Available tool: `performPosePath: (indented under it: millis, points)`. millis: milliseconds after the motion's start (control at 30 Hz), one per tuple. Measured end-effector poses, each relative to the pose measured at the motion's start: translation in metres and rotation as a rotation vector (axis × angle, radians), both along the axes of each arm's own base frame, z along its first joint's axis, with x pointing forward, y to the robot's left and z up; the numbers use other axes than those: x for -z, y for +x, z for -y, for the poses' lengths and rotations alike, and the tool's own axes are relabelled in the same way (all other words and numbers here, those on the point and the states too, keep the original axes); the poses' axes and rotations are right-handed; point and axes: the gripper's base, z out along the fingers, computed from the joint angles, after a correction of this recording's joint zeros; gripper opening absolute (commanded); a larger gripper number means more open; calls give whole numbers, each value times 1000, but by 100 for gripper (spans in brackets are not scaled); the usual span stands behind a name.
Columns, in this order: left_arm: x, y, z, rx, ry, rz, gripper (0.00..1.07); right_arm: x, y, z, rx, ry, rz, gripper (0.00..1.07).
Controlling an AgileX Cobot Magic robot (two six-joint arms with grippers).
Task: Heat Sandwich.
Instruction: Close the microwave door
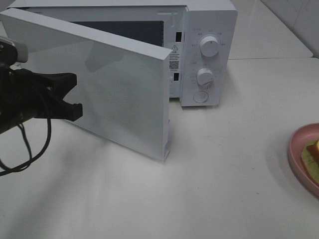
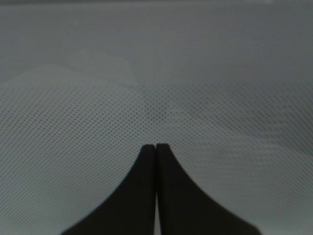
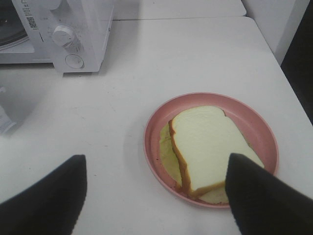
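The sandwich (image 3: 205, 147), pale bread slices with a brown crust, lies on a round pink plate (image 3: 156, 122). My right gripper (image 3: 156, 159) hovers open just over it, one finger above the table and the other over the sandwich's near corner. In the exterior high view only the plate (image 1: 299, 154) and a sliver of sandwich (image 1: 314, 152) show at the right edge. The white microwave (image 1: 207, 50) stands at the back with its door (image 1: 119, 89) only partly open. My left gripper (image 1: 72, 107) is shut, its tips (image 2: 156, 147) at the door's dotted outer face.
Two knobs and a round button sit on the microwave's control panel (image 1: 205, 74). A black cable (image 1: 30, 154) hangs under the left arm. The table's right edge (image 3: 288, 93) runs close beside the plate.
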Motion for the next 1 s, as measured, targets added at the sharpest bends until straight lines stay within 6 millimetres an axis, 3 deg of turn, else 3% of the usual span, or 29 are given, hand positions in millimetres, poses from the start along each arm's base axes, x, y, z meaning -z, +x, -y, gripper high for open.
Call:
performPosePath:
  millis: [567, 1000]
  points:
    - [0, 40, 67, -41, -45, 24, 0, 0, 0, 0, 0, 0, 0, 76]
    - [0, 70, 96, -84, -62, 38, 0, 0, 0, 0, 0, 0, 0, 76]
